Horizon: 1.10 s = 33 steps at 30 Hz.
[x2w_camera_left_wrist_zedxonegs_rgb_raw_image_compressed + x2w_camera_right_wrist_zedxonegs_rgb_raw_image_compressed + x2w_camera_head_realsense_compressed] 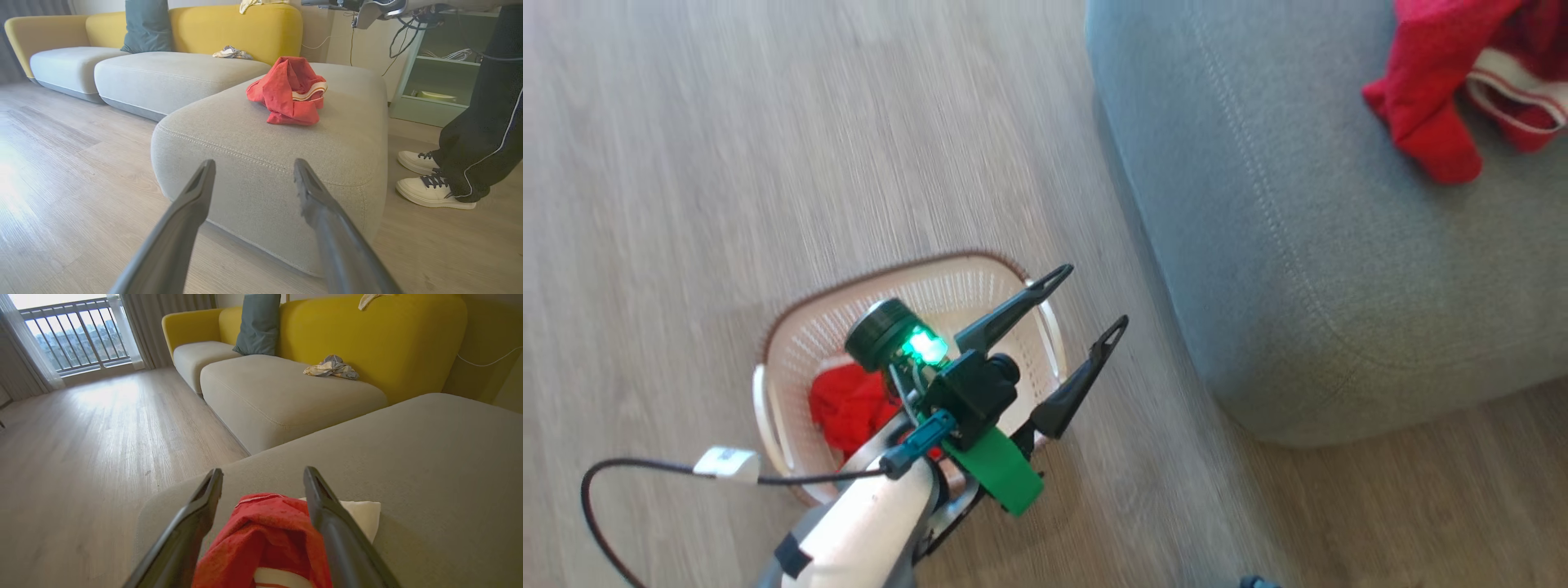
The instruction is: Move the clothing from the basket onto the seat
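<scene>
The cream basket [792,327] stands on the floor with a red garment [845,404] inside it. My left gripper [1090,302] hovers open and empty over the basket's right side, its fingers pointing toward the grey seat [1298,245]. In the left wrist view this gripper [253,163] faces the seat [245,134], where red clothing [290,92] with white trim lies in a heap. The same heap [1429,106] shows at the head view's top right. My right gripper [262,473] is open above the seat [429,465], with red clothing [261,535] lying between its fingers.
A person's legs and white shoes [433,190] stand on the floor right of the seat. Behind it runs a yellow-backed sofa [367,339] with a teal pillow [259,324] and a crumpled cloth [331,367]. Wooden floor [727,147] surrounds the basket.
</scene>
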{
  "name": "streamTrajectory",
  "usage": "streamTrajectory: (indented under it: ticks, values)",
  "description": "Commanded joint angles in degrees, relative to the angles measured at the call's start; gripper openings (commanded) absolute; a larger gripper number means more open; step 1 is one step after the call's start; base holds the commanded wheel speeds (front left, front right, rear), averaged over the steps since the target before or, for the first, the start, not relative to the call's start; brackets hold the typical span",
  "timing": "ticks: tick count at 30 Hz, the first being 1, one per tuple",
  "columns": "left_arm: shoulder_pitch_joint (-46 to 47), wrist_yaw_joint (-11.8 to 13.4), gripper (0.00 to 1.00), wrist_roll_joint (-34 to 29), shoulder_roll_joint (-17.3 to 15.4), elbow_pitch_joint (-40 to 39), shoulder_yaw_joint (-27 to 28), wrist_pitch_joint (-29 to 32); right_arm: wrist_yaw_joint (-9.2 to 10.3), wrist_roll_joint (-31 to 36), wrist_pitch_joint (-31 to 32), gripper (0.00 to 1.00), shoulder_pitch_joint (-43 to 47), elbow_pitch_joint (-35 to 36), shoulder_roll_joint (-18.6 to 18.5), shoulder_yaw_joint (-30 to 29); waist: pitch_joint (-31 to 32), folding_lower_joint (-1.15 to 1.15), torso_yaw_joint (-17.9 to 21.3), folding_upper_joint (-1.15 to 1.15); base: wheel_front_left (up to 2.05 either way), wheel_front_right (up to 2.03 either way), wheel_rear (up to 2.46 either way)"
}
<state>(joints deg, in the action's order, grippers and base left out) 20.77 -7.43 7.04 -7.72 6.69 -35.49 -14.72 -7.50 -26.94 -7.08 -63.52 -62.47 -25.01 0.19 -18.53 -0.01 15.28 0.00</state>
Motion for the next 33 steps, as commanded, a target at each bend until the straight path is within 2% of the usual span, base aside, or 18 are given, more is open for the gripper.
streamTrajectory:
  ticks: [1,9,14,20,26,33]
  values:
    - [-0.33,-0.06,1.0,-0.26,0.5,-1.94,2.54,-0.28,0.01,-2.84,-0.53,1.0,1.76,4.64,-0.38,1.95,3.93,0.01,-0.57,0.0,0.0,0.0,0.0]
    - [-4.33,-0.06,1.0,-1.33,1.96,-2.95,7.34,-0.28,0.01,-14.84,-4.19,1.0,11.93,22.11,-1.9,9.48,9.12,0.01,-2.83,0.0,0.0,0.0,0.0]
    - [-7.1,0.22,1.0,-2.0,3.07,-3.49,11.86,-0.28,0.01,-18.04,-6.9,1.0,21.6,33.99,-3.14,15.26,11.82,0.01,-5.28,0.0,0.0,0.0,0.0]
    - [-9.88,0.33,1.0,-1.68,4.05,-4.31,16.19,-0.28,0.01,-20.03,-7.81,1.0,30.18,43.11,-3.34,18.22,14.24,0.01,-8.01,0.0,0.0,0.0,0.0]
    - [-11.69,1.94,1.0,-0.7,4.62,-5.32,20.32,-0.28,0.01,-19.02,-7.89,1.0,37.5,48.95,-1.32,15.52,15.76,0.01,-10.63,0.0,0.0,0.0,0.0]
    - [-13.59,7.75,1.0,0.88,4.81,-6.4,25.56,-0.28,0.01,-13.99,-7.91,1.0,47.91,52.99,5.86,10.28,16.86,0.01,-12.89,0.0,0.0,0.0,0.0]
